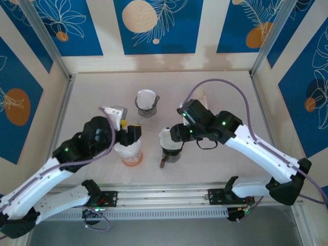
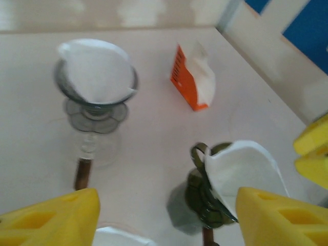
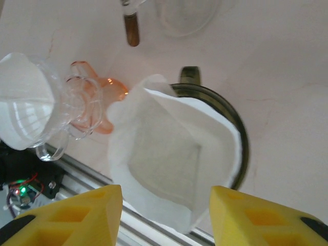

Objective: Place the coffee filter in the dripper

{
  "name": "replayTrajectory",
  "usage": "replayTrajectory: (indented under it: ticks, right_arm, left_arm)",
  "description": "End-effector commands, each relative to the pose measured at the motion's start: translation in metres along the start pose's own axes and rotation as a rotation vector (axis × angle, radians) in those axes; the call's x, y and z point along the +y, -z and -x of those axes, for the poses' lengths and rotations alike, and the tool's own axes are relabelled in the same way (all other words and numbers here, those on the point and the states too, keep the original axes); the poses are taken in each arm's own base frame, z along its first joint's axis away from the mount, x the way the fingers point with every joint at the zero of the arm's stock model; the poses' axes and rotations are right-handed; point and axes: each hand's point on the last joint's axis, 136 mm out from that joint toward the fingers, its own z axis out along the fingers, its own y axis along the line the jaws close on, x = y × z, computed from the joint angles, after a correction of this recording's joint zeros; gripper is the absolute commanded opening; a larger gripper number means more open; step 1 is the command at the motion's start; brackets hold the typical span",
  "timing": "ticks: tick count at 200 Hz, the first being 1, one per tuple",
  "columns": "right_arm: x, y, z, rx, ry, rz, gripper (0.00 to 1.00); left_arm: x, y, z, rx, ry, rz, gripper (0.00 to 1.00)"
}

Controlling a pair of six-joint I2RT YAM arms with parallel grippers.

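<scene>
Two drippers crowd the near half of the table (image 1: 230,92), and the one that matters to you is the dark dripper (image 3: 241,134) on the right. The filter (image 3: 169,154) is in its cone but sits askew. Its far side lies against the rim, while its near side rides up over the rim and hangs outward. The right gripper (image 3: 165,202) hovers just above with its yellow fingers apart, clamped on nothing. The loose paper edge lies between them, and you cannot tell whether a finger touches it. The left gripper (image 2: 166,210) hangs over the orange dripper (image 1: 131,154), which already carries a filter, with its fingers likewise spread and empty.

The likely trouble is that raised edge. If a finger catches it as you pull away, the paper could lift out or fold over. Pressing down off-centre could rock the dripper on its narrow foot.

Your two grippers are near each other, and a sideways move inward risks contact between them. The rail (image 1: 164,197) runs close in front of the two near drippers. The grey dripper (image 2: 97,110) and the filter box (image 2: 184,77) stand farther back. Bare table lies to the right and toward the back wall, so going straight up looks like your cleanest exit.
</scene>
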Motion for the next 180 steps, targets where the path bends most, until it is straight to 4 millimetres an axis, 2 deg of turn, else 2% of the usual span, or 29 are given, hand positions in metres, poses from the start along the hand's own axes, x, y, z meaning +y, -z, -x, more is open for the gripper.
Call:
replayTrajectory:
  ticks: [1,23,33,77,111,147,180]
  right_arm:
    - [-0.021,0.004,-0.005,-0.045,-0.059,-0.072,0.49]
    - [-0.029,0.004,-0.014,-0.049,-0.084,-0.078,0.49]
    - [-0.032,0.004,-0.018,-0.048,-0.09,-0.077,0.49]
    - [-0.04,0.001,-0.03,-0.043,-0.112,-0.08,0.49]
    - [-0.043,0.001,-0.033,-0.045,-0.114,-0.083,0.49]
    - [-0.044,-0.002,-0.034,-0.043,-0.114,-0.08,0.49]
    - [-0.038,-0.008,-0.026,-0.041,-0.104,-0.05,0.46]
  left_arm:
    - [-0.031,-0.011,-0.014,0.143,-0.024,-0.155,0.63]
    - [-0.045,-0.029,-0.026,0.259,-0.03,-0.207,0.5]
    - [-0.051,-0.036,-0.032,0.302,-0.034,-0.227,0.48]
    - [-0.062,-0.06,-0.054,0.402,-0.065,-0.243,0.44]
    - [-0.061,-0.074,-0.067,0.452,-0.091,-0.206,0.44]
    - [-0.059,-0.083,-0.075,0.484,-0.132,-0.162,0.41]
    - [-0.055,-0.086,-0.08,0.5,-0.149,-0.132,0.39]
